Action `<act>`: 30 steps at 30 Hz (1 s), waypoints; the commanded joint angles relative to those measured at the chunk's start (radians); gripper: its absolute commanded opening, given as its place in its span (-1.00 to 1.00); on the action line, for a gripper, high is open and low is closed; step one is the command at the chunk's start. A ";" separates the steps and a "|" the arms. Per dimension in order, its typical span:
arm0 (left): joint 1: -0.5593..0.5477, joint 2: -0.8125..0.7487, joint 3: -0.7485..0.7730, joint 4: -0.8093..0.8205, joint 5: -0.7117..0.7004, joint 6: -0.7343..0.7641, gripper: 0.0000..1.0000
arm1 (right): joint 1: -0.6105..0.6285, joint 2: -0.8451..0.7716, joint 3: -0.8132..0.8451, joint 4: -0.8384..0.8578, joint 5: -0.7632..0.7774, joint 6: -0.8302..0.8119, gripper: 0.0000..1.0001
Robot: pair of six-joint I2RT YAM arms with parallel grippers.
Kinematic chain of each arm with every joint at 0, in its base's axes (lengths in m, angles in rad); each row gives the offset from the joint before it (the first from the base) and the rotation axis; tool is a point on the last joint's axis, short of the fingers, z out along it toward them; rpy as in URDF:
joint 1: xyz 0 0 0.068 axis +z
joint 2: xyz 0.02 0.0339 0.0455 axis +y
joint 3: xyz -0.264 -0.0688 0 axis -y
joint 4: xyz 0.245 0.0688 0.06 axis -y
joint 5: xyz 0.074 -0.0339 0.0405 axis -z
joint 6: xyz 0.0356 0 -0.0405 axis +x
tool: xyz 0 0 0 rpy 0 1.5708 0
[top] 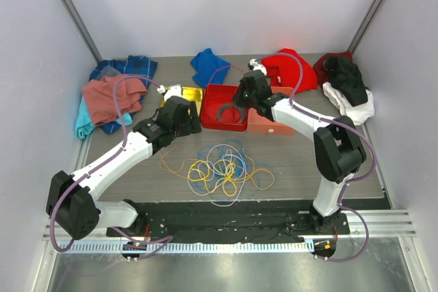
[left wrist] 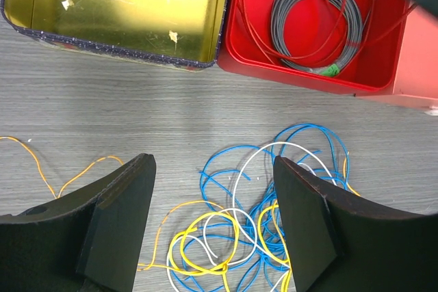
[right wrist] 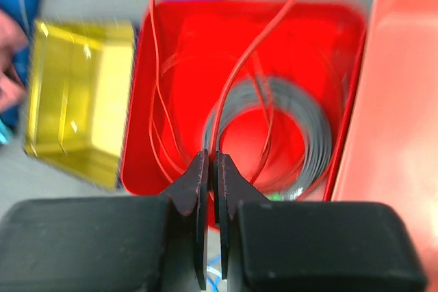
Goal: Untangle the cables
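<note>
Yellow, blue, white cables, seemingly knotted

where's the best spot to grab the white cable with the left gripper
Take the white cable at the top of its arch, where it lies flat and fewest other strands cross it. Likely best from straight above, with the open left gripper straddling it.

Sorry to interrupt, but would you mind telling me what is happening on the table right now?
Two robot arms are dealing with a tangle of thin cables. The right gripper hangs over the red tin, its jaws closed on a red cable, more of which lies in the tin by a grey coil. The left gripper, jaws open, hovers above that yellow, blue, white and orange tangle on the table.
</note>
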 commanded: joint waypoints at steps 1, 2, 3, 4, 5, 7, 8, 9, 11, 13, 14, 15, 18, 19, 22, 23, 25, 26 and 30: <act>-0.002 -0.028 -0.002 0.033 0.010 -0.014 0.49 | 0.030 -0.040 -0.066 0.017 -0.041 0.027 -0.98; -0.002 -0.028 -0.002 0.033 0.012 -0.016 0.48 | 0.036 -0.044 -0.078 0.028 -0.051 0.042 -0.98; -0.002 -0.030 -0.002 0.032 0.012 -0.018 0.48 | 0.044 -0.046 -0.093 0.028 -0.061 0.053 -0.98; -0.002 -0.031 -0.002 0.030 0.015 -0.018 0.48 | 0.048 -0.046 -0.101 0.030 -0.073 0.059 -0.98; -0.003 -0.033 -0.002 0.028 0.016 -0.019 0.48 | 0.052 -0.047 -0.106 0.031 -0.074 0.070 -0.98; -0.002 -0.037 0.000 0.021 0.020 -0.022 0.48 | 0.055 -0.049 -0.118 0.036 -0.134 0.088 -0.98; -0.002 -0.039 -0.002 0.021 0.020 -0.022 0.48 | 0.058 -0.049 -0.124 0.046 -0.148 0.106 -0.98; -0.002 -0.041 -0.002 0.021 0.021 -0.022 0.48 | 0.058 -0.050 -0.125 0.053 -0.163 0.116 -0.98; -0.002 -0.047 -0.003 0.018 0.018 -0.025 0.48 | 0.056 -0.052 -0.130 0.072 -0.186 0.132 -0.98; -0.002 -0.050 -0.008 0.019 0.020 -0.027 0.48 | 0.055 -0.041 -0.119 0.082 -0.196 0.140 -0.98; -0.002 -0.053 -0.008 0.019 0.021 -0.028 0.48 | 0.053 -0.031 -0.103 0.083 -0.199 0.140 -0.98; -0.002 -0.053 -0.009 0.019 0.021 -0.028 0.49 | 0.053 -0.023 -0.090 0.082 -0.202 0.143 -0.98; -0.002 -0.062 -0.013 0.019 0.018 -0.030 0.48 | 0.053 0.037 -0.041 0.082 -0.210 0.148 -0.98; -0.002 -0.064 -0.014 0.018 0.018 -0.030 0.48 | 0.049 0.049 -0.029 0.077 -0.211 0.146 -0.98; -0.002 -0.070 -0.016 0.013 0.017 -0.030 0.48 | 0.049 0.100 0.025 0.051 -0.210 0.134 -0.98; -0.002 -0.071 -0.017 0.015 0.017 -0.028 0.48 | 0.049 0.115 0.057 0.037 -0.206 0.128 -0.91; -0.002 -0.076 -0.019 0.013 0.015 -0.027 0.48 | 0.049 0.137 0.088 -0.007 -0.214 0.110 -0.80; -0.002 -0.074 -0.017 0.013 0.015 -0.028 0.48 | 0.049 0.149 0.111 -0.021 -0.214 0.100 -0.65; -0.002 -0.074 -0.017 0.012 0.015 -0.024 0.49 | 0.053 0.140 0.132 -0.098 -0.155 0.054 -0.35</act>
